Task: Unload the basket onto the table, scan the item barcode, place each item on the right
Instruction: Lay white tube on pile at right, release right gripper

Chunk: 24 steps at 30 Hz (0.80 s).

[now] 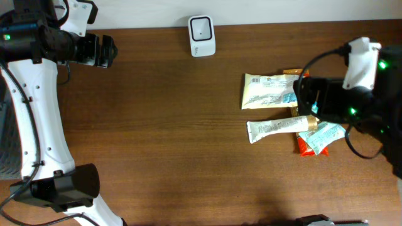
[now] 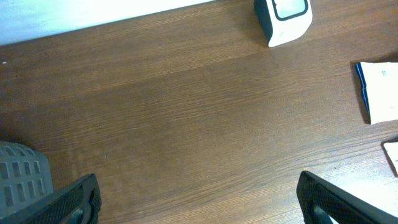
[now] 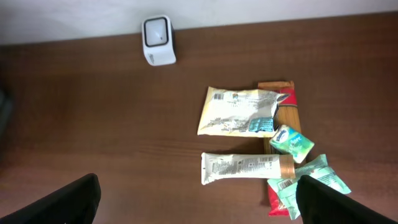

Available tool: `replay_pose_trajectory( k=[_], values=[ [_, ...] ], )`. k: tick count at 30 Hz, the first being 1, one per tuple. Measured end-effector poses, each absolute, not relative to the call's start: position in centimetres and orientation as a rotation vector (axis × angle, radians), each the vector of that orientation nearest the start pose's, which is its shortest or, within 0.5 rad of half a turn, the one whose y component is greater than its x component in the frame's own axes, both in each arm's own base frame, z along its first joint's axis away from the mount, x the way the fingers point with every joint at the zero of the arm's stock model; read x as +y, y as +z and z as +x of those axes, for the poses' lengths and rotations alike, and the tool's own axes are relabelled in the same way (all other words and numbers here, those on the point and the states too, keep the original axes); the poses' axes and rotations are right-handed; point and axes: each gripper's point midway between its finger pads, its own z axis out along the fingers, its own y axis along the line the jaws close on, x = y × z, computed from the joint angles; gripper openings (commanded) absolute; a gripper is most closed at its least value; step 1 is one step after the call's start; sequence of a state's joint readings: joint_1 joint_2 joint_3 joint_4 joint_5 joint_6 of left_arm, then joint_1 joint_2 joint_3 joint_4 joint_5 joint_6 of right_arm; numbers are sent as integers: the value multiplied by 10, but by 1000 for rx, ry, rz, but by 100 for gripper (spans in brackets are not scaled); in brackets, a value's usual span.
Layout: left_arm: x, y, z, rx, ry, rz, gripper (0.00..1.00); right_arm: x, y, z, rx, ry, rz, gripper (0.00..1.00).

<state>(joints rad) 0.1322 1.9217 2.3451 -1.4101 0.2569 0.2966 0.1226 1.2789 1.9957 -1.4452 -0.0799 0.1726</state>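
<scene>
Seen from overhead, the left tool [image 1: 104, 50] hangs at 10 o'clock over the surface [image 1: 157, 138]. In its own wrist view the two fingers [image 2: 74, 202] sit at the bottom corners, spread wide and released, with only bare wood between them. The right tool [image 1: 308, 94] hangs at 3 o'clock above the pile of items. Its fingers [image 3: 62, 202] are also spread to the bottom corners of its wrist view, released and grasping nothing.

All the items lie on the surface at 3 o'clock, none of them held. Nearest in the pile is the red pack [image 3: 288, 99], a long strip running near to far; its near end shows under the big teal packet [image 3: 320, 180]. The small teal packet [image 3: 292, 142] lies across the red pack just beyond that. At 9 o'clock from these packets the white tube [image 3: 239, 168] lies crosswise, its tan cap end touching the red pack and pointing to 3 o'clock, with printed text along its body. Just beyond the tube is the cream pouch [image 3: 236, 111], lying flat with its printed side up and a blue patch at its near right corner; its right edge overlaps the red pack.

Farthest off, at 12 o'clock by the surface's far edge, the white scanner [image 1: 201, 36] stands alone with its dark window up, well apart from the pile and from both tools.
</scene>
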Motion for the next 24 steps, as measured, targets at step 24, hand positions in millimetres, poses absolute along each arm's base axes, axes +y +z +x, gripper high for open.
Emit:
replay_pose_trajectory(
  k=[24],
  values=[
    [15,316,444,2499,-156,304,99,32,182,247,1567,143,-61,99]
  ],
)
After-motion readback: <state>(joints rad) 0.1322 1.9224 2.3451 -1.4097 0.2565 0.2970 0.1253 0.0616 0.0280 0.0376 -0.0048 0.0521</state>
